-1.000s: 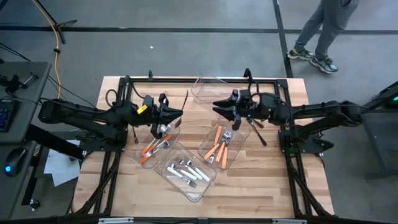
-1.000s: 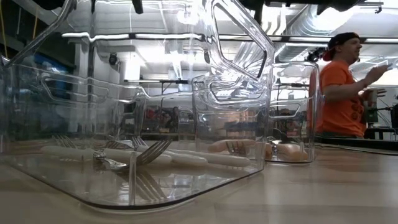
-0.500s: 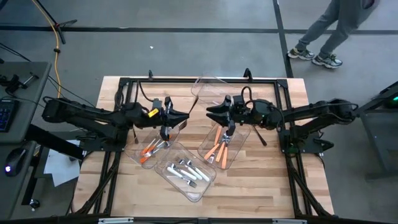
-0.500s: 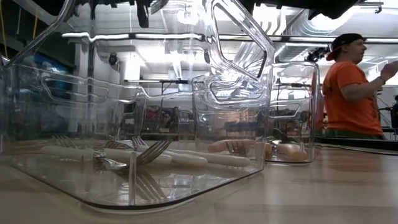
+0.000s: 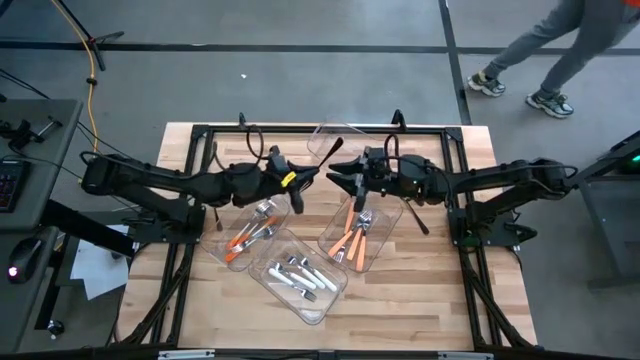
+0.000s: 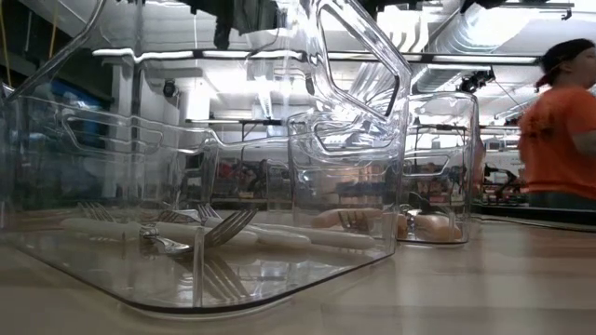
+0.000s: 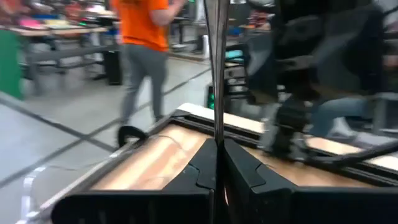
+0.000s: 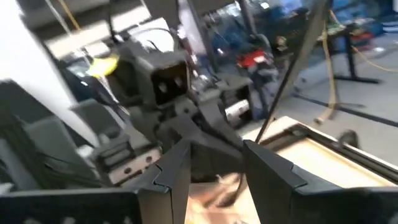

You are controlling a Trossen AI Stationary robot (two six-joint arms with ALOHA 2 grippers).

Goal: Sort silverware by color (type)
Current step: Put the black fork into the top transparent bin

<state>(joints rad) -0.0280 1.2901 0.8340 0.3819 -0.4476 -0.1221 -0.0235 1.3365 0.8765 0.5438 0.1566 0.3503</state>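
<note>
My left gripper (image 5: pixel 306 181) hangs above the table's middle, shut on a thin all-black piece of silverware (image 5: pixel 326 157) that juts out past its fingertips toward the far right. In the left wrist view this black piece (image 7: pixel 217 68) rises straight from the shut fingers. My right gripper (image 5: pixel 335 181) faces it from the right, open, fingers (image 8: pixel 267 165) apart with nothing between them. It stands just short of the left gripper (image 8: pixel 168 87) and the black piece (image 8: pixel 292 68). Orange-handled silverware (image 5: pixel 350 235) and white-handled silverware (image 5: pixel 300 272) lie in clear bins. My left gripper pinches one end of the black piece (image 7: pixel 217 138) between its two fingers. The fingers come in level from the table's left. The piece sticks out beyond the fingertips, slanting up and away toward the far right, and is lifted clear of the table and bins.
Two clear bins hold orange-handled pieces, one at the left (image 5: pixel 245 235) and one at the right (image 5: pixel 372 245), with the white-handled bin (image 5: pixel 322 300) nearer. Another clear bin (image 5: pixel 318 138) stands at the far edge. A dark piece (image 5: pixel 416 216) lies on the wood at the right. A person walks beyond the table.
My left gripper has moved toward the table's right with the black piece and tipped up from slanting down to level, rolling as it went. The piece now points toward the far right. My right gripper has moved left toward it, staying open.
</note>
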